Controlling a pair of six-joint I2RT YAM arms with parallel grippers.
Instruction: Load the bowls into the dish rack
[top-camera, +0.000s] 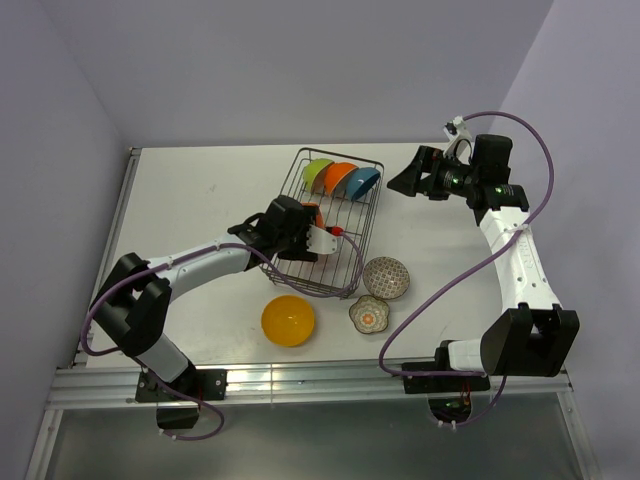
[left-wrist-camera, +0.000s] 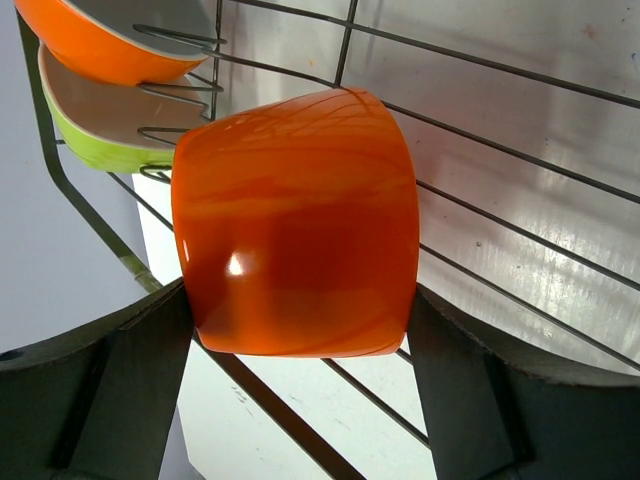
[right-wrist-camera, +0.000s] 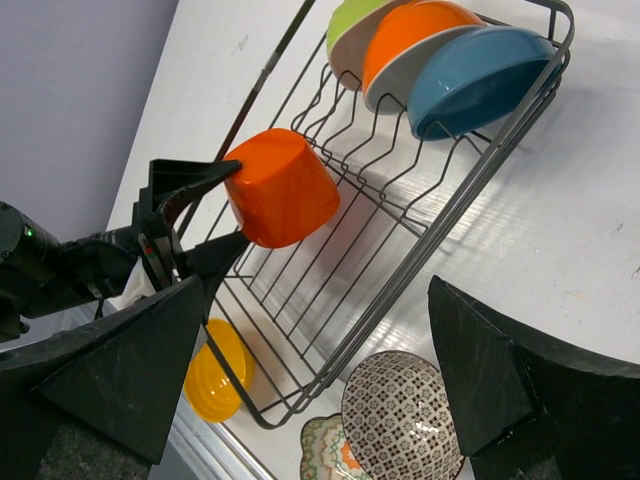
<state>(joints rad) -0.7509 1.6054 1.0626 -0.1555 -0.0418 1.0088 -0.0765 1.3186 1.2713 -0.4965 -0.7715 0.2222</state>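
Observation:
My left gripper (left-wrist-camera: 298, 295) is opening around a red-orange bowl (left-wrist-camera: 295, 220), its two fingers at the bowl's sides. The bowl is on its side in the dish rack (top-camera: 372, 222). Three bowls stand on edge at the rack's far end: green (top-camera: 317, 173), orange (top-camera: 340, 177) and blue (top-camera: 362, 182). On the table in front of the rack lie a yellow bowl (top-camera: 288, 320), a grey-brown patterned bowl (top-camera: 386, 277) and a small scalloped floral bowl (top-camera: 368, 314). My right gripper (top-camera: 397, 183) hangs open to the right of the rack, holding nothing.
The rack sits slanted in the middle of the white table (top-camera: 200, 200). Grey walls close in the left, back and right. A metal rail (top-camera: 320, 380) runs along the near edge by the arm bases. A purple cable (top-camera: 440, 290) loops over the table's right side.

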